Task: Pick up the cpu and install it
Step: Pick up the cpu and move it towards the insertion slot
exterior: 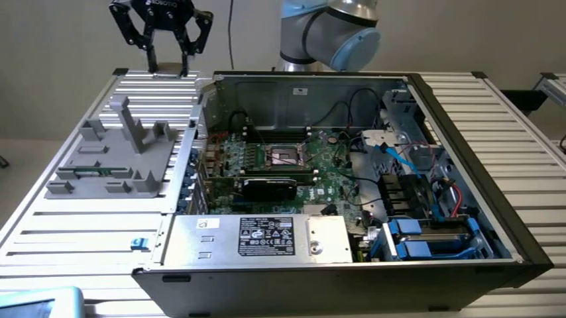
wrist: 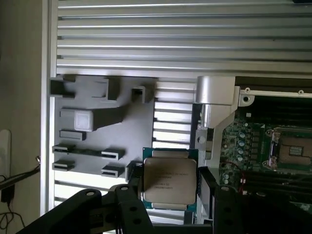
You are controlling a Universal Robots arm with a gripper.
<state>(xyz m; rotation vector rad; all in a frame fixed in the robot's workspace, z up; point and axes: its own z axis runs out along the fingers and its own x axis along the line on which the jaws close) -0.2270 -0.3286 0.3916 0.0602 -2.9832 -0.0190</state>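
Observation:
The cpu (wrist: 169,178), a flat square chip with a shiny silver top and a thin green rim, sits between my gripper's two black fingers (wrist: 134,185), which press on its opposite edges. In the exterior view my gripper (exterior: 168,66) hangs high above the far corner of the table on that view's left, shut on the cpu (exterior: 168,73), which appears edge-on as a thin silver sliver. The motherboard's dark square socket (exterior: 287,156) with its metal frame lies inside the open computer case, well away from the gripper; it also appears in the wrist view as the socket (wrist: 295,148).
A grey plastic fixture (exterior: 115,152) with upright posts rests on the ribbed aluminium table (exterior: 79,232), beside the case. The case wall (exterior: 199,126) stands between fixture and motherboard. A black card (exterior: 270,187), cables and blue drive bays (exterior: 425,238) crowd the case interior.

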